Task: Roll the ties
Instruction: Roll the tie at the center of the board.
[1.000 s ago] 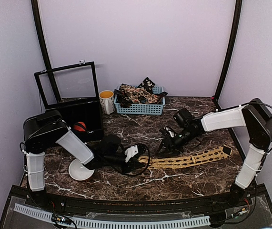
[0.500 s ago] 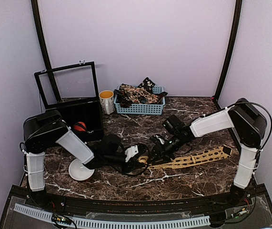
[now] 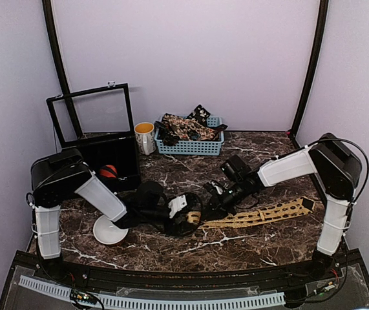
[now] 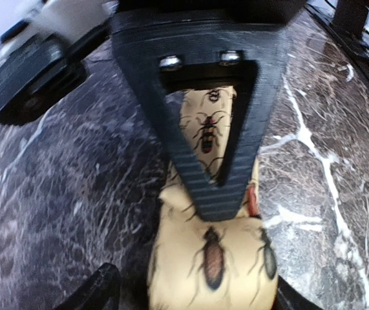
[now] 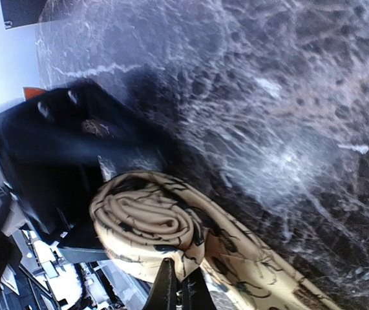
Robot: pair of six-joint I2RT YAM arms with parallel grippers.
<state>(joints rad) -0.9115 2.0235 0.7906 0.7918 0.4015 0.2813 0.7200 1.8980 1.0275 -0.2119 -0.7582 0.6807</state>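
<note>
- Bowl sits at 8 o'clock on the table.
- Left gripper: jaws apart, flanking the rolled end of the tan tie near the table's centre.
- Basket at 12 o'clock holds dark ties.
- Right gripper: jaws together, tips against the roll; whether fabric is pinched, I cannot tell.
- The tan tie's flat tail runs toward 3 o'clock.

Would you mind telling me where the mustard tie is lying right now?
In the top view the mustard tie lies across the table's right front, its coiled end between the left gripper and right gripper.
</note>
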